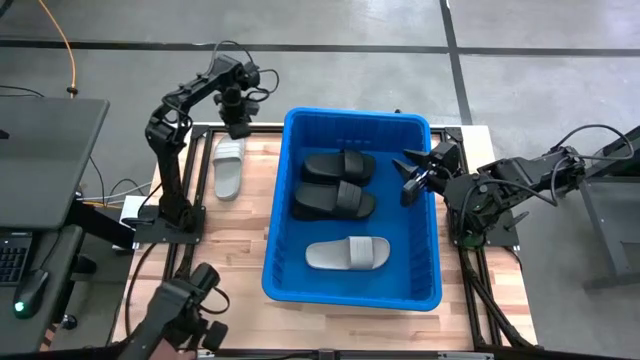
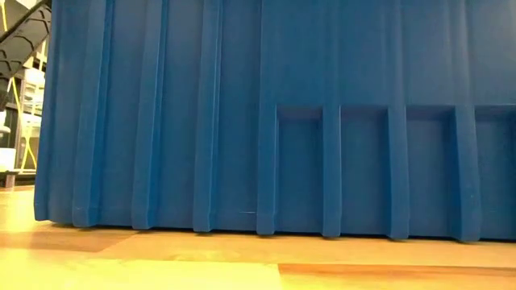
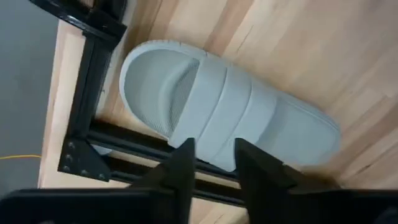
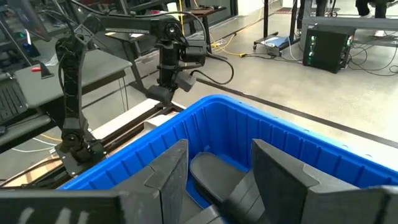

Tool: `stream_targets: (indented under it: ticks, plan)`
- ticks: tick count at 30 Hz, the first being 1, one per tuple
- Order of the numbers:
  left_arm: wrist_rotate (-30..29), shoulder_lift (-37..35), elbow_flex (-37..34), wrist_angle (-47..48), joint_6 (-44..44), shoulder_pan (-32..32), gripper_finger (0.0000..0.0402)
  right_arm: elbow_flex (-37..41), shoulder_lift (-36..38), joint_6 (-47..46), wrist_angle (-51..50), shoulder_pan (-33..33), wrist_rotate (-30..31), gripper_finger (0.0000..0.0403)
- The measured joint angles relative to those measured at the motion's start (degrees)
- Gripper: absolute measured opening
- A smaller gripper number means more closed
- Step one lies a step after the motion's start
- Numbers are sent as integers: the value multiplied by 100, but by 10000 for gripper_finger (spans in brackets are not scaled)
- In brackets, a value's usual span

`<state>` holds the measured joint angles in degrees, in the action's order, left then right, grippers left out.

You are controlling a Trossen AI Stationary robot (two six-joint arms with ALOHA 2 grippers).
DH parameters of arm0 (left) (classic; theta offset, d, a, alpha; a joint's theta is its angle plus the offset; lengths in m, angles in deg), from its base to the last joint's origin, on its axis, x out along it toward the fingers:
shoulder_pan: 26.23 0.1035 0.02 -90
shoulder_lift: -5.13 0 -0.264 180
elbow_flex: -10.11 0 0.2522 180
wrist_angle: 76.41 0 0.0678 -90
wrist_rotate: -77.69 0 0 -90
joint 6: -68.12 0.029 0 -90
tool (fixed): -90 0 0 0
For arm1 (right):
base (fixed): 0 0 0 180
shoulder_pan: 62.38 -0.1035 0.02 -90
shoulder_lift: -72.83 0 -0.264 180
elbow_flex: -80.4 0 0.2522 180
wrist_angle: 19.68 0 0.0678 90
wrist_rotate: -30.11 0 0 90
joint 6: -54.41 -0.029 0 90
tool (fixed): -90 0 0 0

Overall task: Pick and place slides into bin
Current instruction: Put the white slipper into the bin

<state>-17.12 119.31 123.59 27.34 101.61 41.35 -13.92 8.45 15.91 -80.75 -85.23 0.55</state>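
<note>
One pale grey slide (image 1: pixel 229 167) is left out on the wooden table (image 1: pixel 235 250), lying just beside the left wall of the blue bin (image 1: pixel 276 220), near the table's left edge. Three more sit inside the bin: two black slides (image 1: pixel 338 166) side by side and another pale slide (image 1: pixel 348 253) below them. I judge this sandal to be light, moulded foam, a bit springy and matte rather than slick, so it should not slip, but it can flex if I pinch the sole. The wide ribbed strap (image 3: pixel 227 109) is the place I would grab, across its arch. My left gripper (image 3: pixel 212 163) hangs directly above that slide, pointed down from a folded, raised elbow, fingers parted to a moderate gap and holding nothing. The right gripper (image 1: pixel 418 172) reaches over the bin's right rim, spread open and empty.
</note>
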Motion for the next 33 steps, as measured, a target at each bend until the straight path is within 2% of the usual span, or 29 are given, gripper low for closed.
stream_targets:
  ticks: [5, 9, 13, 17, 23, 25, 28, 31, 33]
  plan:
    - [562, 149, 2, 5, 82, -164, 185, 0, 0, -1, 2, 0, 1, 165]
    - [425, 333, 0, 5, -43, -314, 244, -1, 0, -12, 2, 0, 4, 165]
    - [317, 449, -7, 3, 140, -404, 273, -2, 0, -143, 0, 0, 7, 165]
    - [416, 571, -8, 1, -87, -425, 274, -1, 0, -152, 0, 0, -27, 165]
    - [208, 462, 22, -65, -672, -417, 242, -2, 0, -15, -2, 0, -51, 165]
    - [326, 184, 22, -445, -954, -421, 230, -2, 0, -9, -2, 0, -97, 165]
    - [839, -322, 33, -1228, -1428, -455, 217, -1, 0, 12, -15, 0, -116, 165]
    - [707, -774, 39, -1621, -2005, -586, 210, -2, 0, 137, -15, 0, -98, 165]
    - [358, -1098, 39, -1682, -2174, -750, 209, 0, 2, 146, -34, 0, -116, 165]
